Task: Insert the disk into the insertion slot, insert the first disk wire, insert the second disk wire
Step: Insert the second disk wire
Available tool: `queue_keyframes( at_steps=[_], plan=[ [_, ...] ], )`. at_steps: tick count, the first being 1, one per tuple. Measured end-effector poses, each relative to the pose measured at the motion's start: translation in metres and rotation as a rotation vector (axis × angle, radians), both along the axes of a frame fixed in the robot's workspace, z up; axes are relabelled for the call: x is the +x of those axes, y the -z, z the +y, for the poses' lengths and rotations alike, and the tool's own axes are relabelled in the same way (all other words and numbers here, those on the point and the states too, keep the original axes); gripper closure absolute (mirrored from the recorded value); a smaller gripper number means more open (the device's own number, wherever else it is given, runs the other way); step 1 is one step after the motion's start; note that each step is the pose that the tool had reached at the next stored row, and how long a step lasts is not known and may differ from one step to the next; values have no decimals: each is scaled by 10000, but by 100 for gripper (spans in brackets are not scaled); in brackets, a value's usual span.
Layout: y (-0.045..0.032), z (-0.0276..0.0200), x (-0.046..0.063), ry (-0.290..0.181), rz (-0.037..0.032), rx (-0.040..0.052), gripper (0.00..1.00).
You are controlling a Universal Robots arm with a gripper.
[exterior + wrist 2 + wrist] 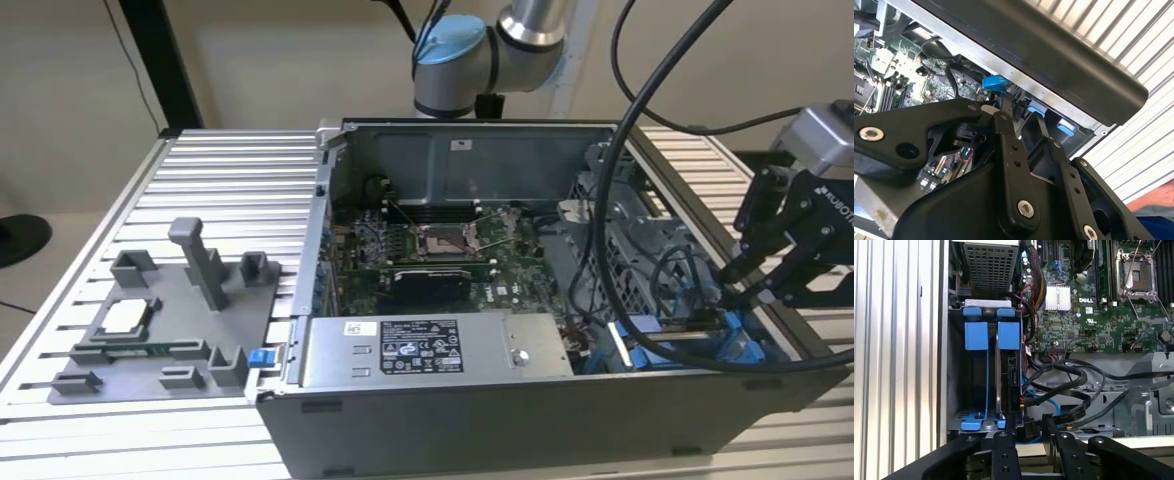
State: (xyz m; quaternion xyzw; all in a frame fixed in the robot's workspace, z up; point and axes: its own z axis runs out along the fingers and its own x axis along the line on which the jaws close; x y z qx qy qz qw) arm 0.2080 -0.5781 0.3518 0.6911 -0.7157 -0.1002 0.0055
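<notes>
Tool [1029, 434]: low over the case's drive corner, with a black plug [1029, 427] right at its tip. Grasping or released, I cannot tell.
Plug: just beside the disk's connector edge, blue wire [1053, 407] close by. Seated or not, I can't say.
Disk [1012, 377]: already in the slot [989, 303], standing on edge in its blue frame [1008, 335]. I judge step one done.
Neighbour: second blue frame [976, 335] just beside it, looks empty.
Handling, my call: disk is stiff, fairly heavy and shock-sensitive. Take it by the blue frame's sides, never the connector edge. Wire is soft, plug is rigid, so hold the plug body.
Further in: black cables [1074, 385], then the board [1094, 315].
First wrist view: looks straight onto the disk's edge and connectors, which the exterior view doesn't give me.
Second wrist view: case wall [1054, 55] from outside, blue tabs [1036, 107] under it.
Exterior view: whole case [534, 420], power box [427, 350], and a grey fixture [134, 385] well apart on the desk [227, 180].
</notes>
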Motion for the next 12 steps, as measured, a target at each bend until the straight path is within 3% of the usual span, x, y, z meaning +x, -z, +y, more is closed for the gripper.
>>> queue_keyframes(
  at_steps=[12],
  plan=[
    [10, 0, 0, 0, -1, 175, 0]
  ],
)
